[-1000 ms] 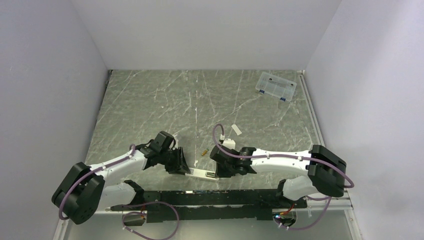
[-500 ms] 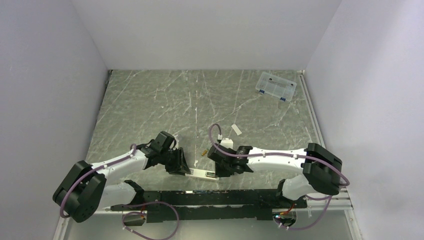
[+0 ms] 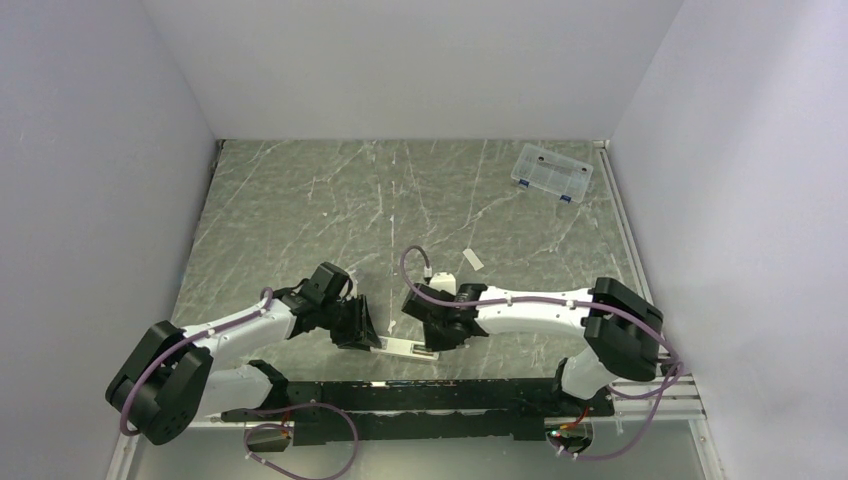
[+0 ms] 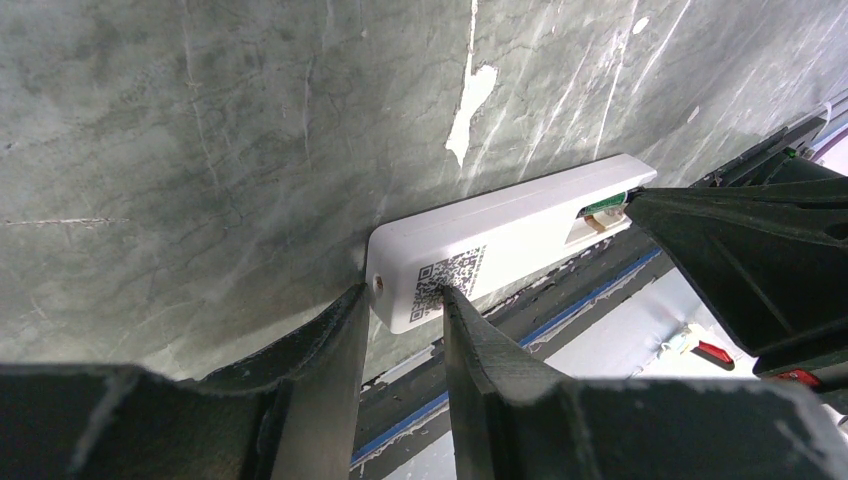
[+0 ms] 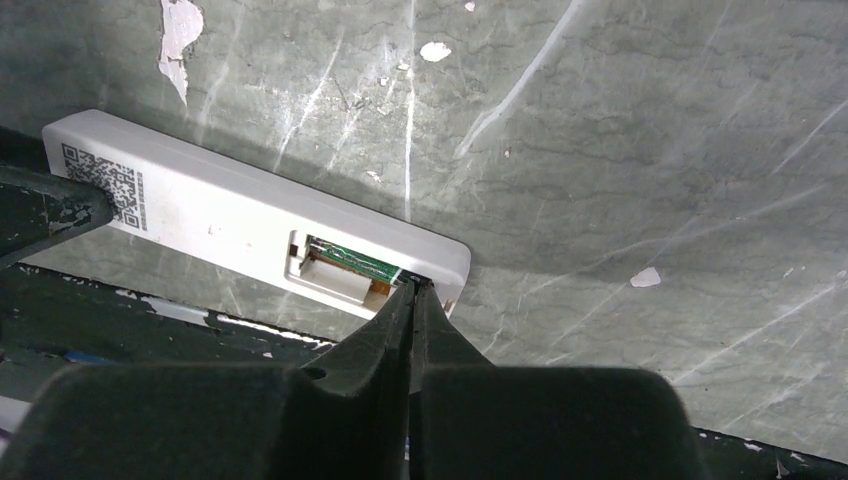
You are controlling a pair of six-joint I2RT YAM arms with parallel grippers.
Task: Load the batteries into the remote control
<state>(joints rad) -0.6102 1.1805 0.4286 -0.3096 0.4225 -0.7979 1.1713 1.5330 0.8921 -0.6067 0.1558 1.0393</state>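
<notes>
The white remote control (image 3: 405,348) lies near the table's front edge, its QR-code face and open battery recess up. My left gripper (image 3: 368,335) is part open at its left end, one finger (image 4: 340,330) on the end face and the other on the QR label. A dark green circuit board (image 5: 350,262) lies in the recess and also shows as a sliver of green from the left wrist. My right gripper (image 5: 412,283) is shut with nothing between its fingers, and its tips touch the recess's right end on the remote (image 5: 230,215).
A clear compartment box (image 3: 551,172) stands at the far right corner. A small flat white cover piece (image 3: 472,260) lies mid-table behind the right arm. A black rail (image 3: 420,400) runs along the front edge just beside the remote.
My right gripper has closed fully and turned a little at the remote's recess, hiding from the top view the spot where a small gold battery lay. The left gripper and the remote have not moved.
</notes>
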